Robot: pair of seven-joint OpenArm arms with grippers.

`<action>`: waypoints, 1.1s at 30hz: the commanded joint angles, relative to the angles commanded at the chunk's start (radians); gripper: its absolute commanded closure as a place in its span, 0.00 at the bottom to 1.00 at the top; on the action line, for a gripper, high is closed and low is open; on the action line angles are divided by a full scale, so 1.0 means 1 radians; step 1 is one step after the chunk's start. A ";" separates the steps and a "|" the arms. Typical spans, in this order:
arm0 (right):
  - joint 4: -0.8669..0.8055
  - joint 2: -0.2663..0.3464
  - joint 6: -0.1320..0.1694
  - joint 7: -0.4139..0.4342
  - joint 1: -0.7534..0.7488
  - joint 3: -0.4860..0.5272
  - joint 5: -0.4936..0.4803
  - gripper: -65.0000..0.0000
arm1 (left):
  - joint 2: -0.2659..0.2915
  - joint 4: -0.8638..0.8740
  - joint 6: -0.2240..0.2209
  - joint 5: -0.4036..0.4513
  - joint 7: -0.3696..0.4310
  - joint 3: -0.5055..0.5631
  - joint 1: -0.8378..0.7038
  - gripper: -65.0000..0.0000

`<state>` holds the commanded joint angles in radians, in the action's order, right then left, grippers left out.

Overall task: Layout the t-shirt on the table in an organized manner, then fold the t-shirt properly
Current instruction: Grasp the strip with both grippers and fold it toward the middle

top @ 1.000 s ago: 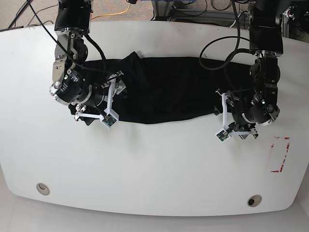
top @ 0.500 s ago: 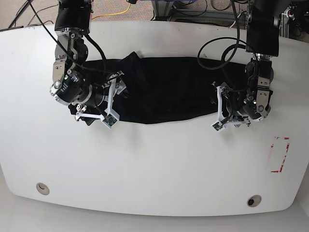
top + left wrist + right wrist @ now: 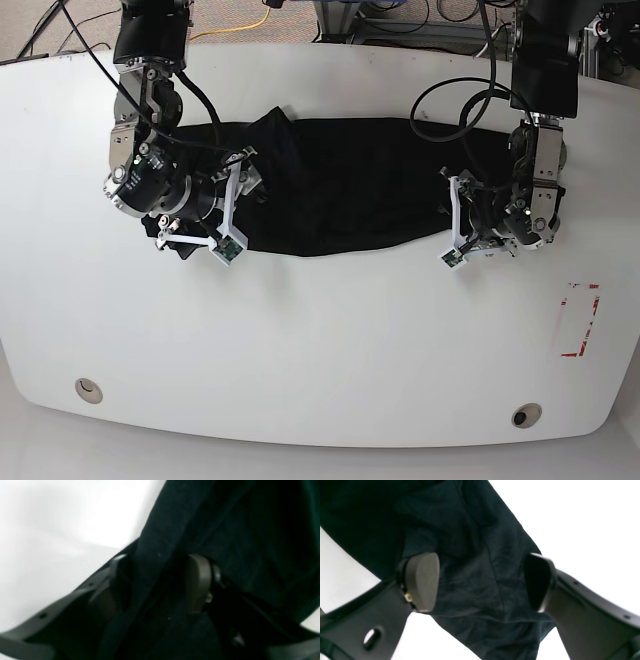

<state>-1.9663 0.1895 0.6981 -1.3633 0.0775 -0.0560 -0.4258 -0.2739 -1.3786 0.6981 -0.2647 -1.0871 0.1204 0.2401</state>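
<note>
The black t-shirt (image 3: 340, 190) lies stretched sideways across the far half of the white table (image 3: 320, 350), wrinkled, with a raised fold near its top left. My left gripper (image 3: 488, 226) sits at the shirt's right end. In the left wrist view a ridge of the t-shirt (image 3: 155, 555) runs between its fingers (image 3: 197, 580), which stand narrowed but apart. My right gripper (image 3: 170, 232) hovers over the shirt's left end. Its pads (image 3: 422, 580) are wide open above a hemmed corner of the t-shirt (image 3: 482, 585).
A red tape rectangle (image 3: 580, 320) marks the table at the right. Two small round holes (image 3: 88, 390) (image 3: 526, 415) sit near the front edge. Cables and equipment legs (image 3: 380, 20) lie beyond the far edge.
My left gripper has moved up and left from bare table onto the shirt's right end. The right arm and the shirt have stayed almost still.
</note>
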 joint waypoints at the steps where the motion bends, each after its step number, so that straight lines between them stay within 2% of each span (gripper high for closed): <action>1: 0.000 0.000 0.000 0.000 0.000 0.000 0.000 0.24 | 0.000 0.000 0.000 0.000 0.002 0.000 0.000 0.60; 4: 0.000 0.000 0.000 0.000 -0.005 0.000 0.000 0.24 | 0.000 -0.002 0.000 0.000 0.003 0.000 0.000 0.67; 8: 0.000 0.000 0.000 0.002 -0.006 0.000 0.000 0.24 | 0.000 -0.002 0.000 0.000 0.015 -0.003 -0.002 0.87; 10: 0.000 0.000 0.000 0.002 -0.006 0.000 0.000 0.24 | -0.002 -0.002 0.000 0.000 0.021 -0.002 -0.002 0.90; 16: 0.000 -0.002 0.000 0.002 -0.006 -0.038 -0.002 0.24 | -0.003 -0.018 0.000 0.000 0.021 -0.006 -0.002 0.91; 22: 0.011 -0.021 0.000 0.000 -0.006 -0.091 0.002 0.24 | -0.034 -0.115 0.000 0.000 0.017 -0.023 -0.009 0.91; 25: 0.046 -0.021 0.000 0.000 -0.005 -0.092 -0.002 0.24 | -0.040 -0.126 0.000 -0.002 -0.012 -0.025 -0.009 0.91; 27: 0.066 -0.021 0.000 0.000 -0.005 -0.094 0.000 0.24 | -0.064 -0.149 0.000 -0.002 -0.035 -0.044 -0.011 0.91; 33: 0.078 -0.023 0.000 0.000 -0.005 -0.094 -0.003 0.24 | -0.071 -0.213 0.000 0.000 -0.041 -0.074 -0.054 0.90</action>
<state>-1.8880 0.1665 0.6981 -1.3633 0.0729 -0.1496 -0.4289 -0.3445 -1.5919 0.6981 -0.2647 -1.1285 0.0468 0.1864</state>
